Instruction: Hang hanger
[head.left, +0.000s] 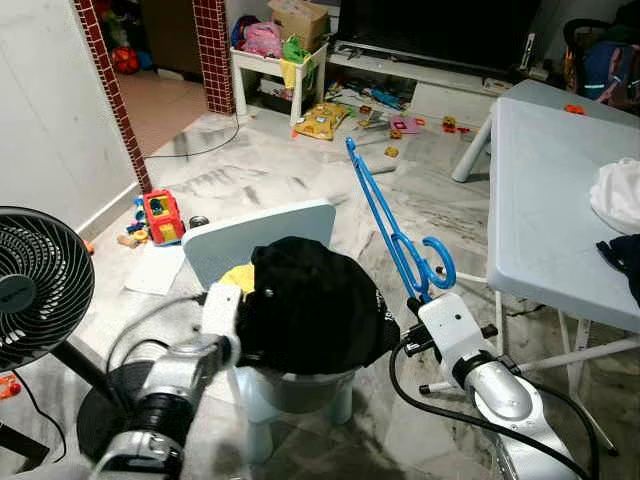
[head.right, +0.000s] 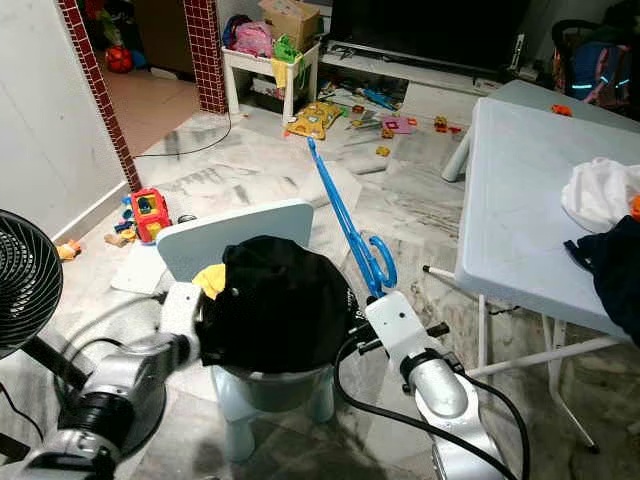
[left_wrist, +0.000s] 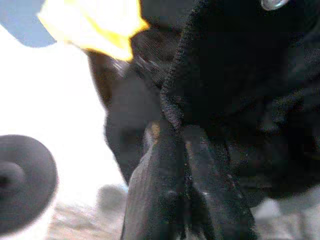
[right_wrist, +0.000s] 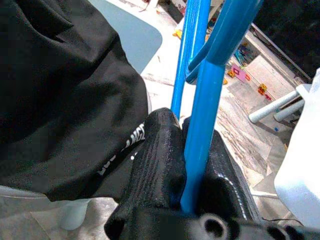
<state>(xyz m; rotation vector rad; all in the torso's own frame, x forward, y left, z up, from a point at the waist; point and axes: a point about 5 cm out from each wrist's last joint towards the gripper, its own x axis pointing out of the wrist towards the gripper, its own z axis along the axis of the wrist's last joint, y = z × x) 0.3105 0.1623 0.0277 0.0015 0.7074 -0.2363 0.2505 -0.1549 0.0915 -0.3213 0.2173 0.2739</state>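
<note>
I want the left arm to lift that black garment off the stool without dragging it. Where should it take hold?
Grip the black garment at its left edge, where a folded hem hangs free over the stool's rim. Come in from the robot's left, level with the rim. The left end effector already sits there against that edge, and the cloth bunches thick enough to pinch.

Count: 1 blue hanger, 1 black garment heaped on 1 small chair, 1 yellow cloth under it. 2 grippers: left, right. 1 fan. 1 grey folding table carrying 2 cloth piles: 1 white, 1 dark. Floor toys too many and too small to count.
</note>
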